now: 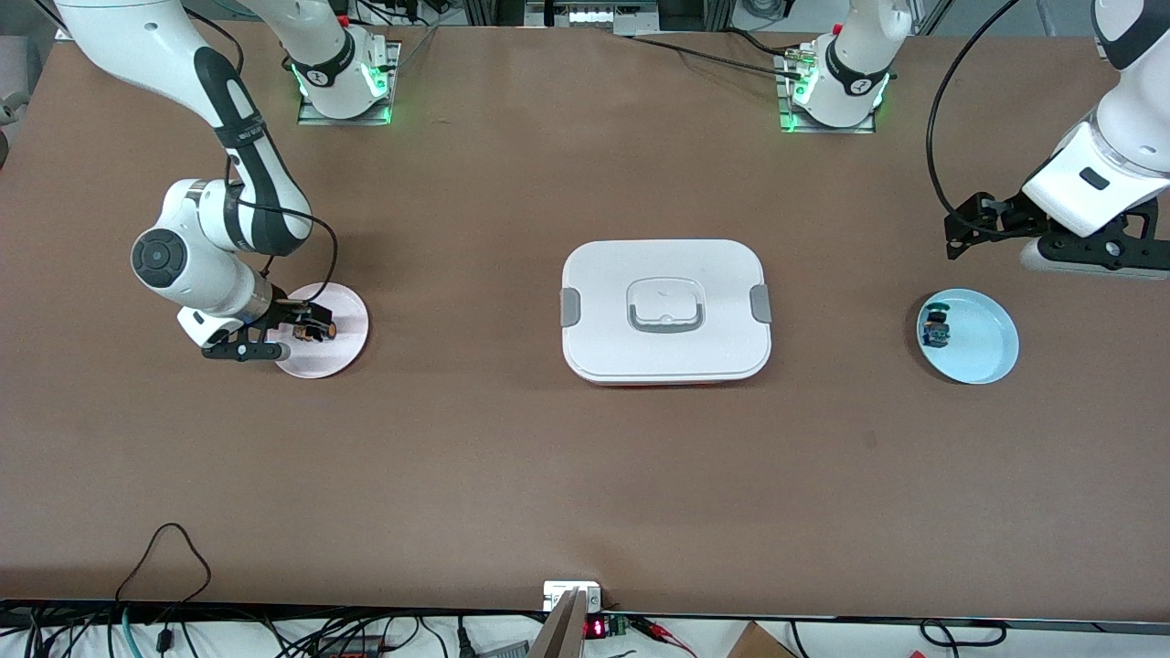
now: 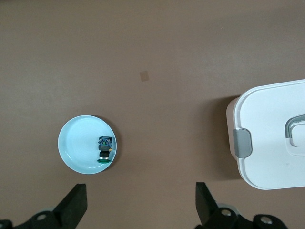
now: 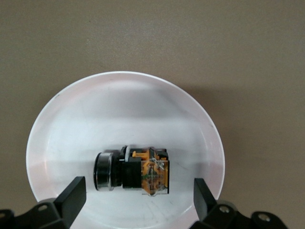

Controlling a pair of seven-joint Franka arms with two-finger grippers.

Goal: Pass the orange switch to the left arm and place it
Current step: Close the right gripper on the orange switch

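Over the pink plate (image 1: 343, 352) near the table's right-arm end, the right gripper (image 1: 306, 329) hangs, jaws spread around the orange switch (image 3: 133, 171); closing off-centre could roll it away.

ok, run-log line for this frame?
right gripper: open, over orange switch on pink plate | left gripper: open, waiting | box: mid-table

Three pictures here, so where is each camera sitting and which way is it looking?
Front view: high across the table, facing both arms' bases; shows both arms, the box mid-table.
Left wrist view: on the left arm, looking down past the open left gripper at the blue plate and the box's end.
Right wrist view: on the right arm, looking down past the open right gripper at the orange switch on the pink plate.
Shared: front and left wrist views both show the box.
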